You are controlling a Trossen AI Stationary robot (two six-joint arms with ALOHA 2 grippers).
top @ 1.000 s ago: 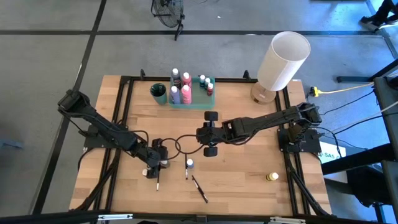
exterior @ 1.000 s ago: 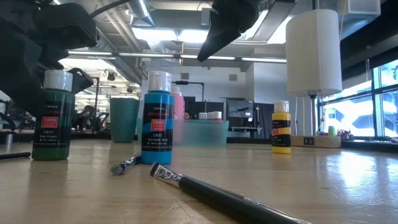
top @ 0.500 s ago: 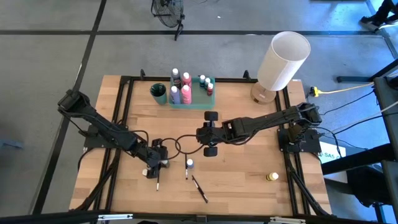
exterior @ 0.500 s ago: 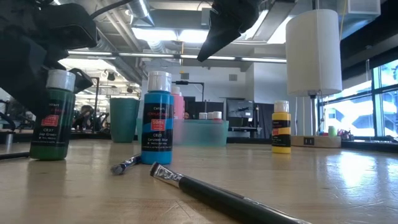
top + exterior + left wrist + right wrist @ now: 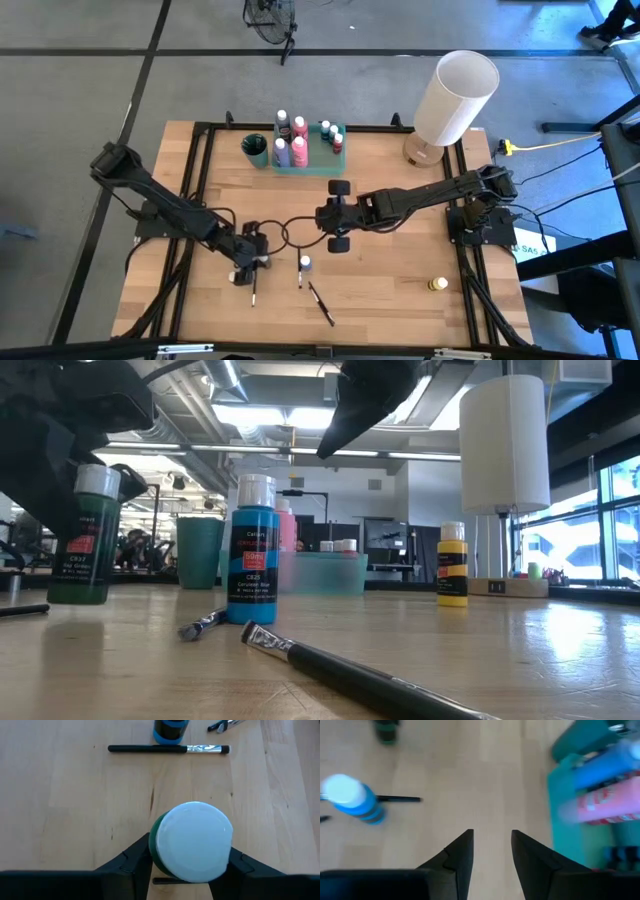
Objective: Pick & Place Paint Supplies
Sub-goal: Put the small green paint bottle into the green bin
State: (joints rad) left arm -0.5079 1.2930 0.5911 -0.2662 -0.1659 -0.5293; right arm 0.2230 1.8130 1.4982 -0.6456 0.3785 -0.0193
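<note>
Low view, nearest first: we note a dark paintbrush [image 5: 350, 672] lying on the wood with its bristles toward 10 o'clock, and a second brush tip [image 5: 203, 624] just beside the blue paint bottle [image 5: 252, 550], which stands upright. At 9 o'clock from it the green paint bottle [image 5: 86, 536] is tilted and clear of the table, clamped in the left gripper [image 5: 190, 862], fingers [image 5: 131, 860] narrowed on its body below the white cap. Farther back, at 3 o'clock, we see a yellow paint bottle [image 5: 452, 565] standing alone. From above, the right gripper [image 5: 338, 215] hangs over mid-table, fingers [image 5: 459, 852] parted with nothing between them. Farthest, at 12 o'clock, the translucent green tray [image 5: 309, 164] holds pink and purple bottles, a teal cup [image 5: 255, 150] just beside it and the white lamp [image 5: 453, 98] toward 2 o'clock.
</note>
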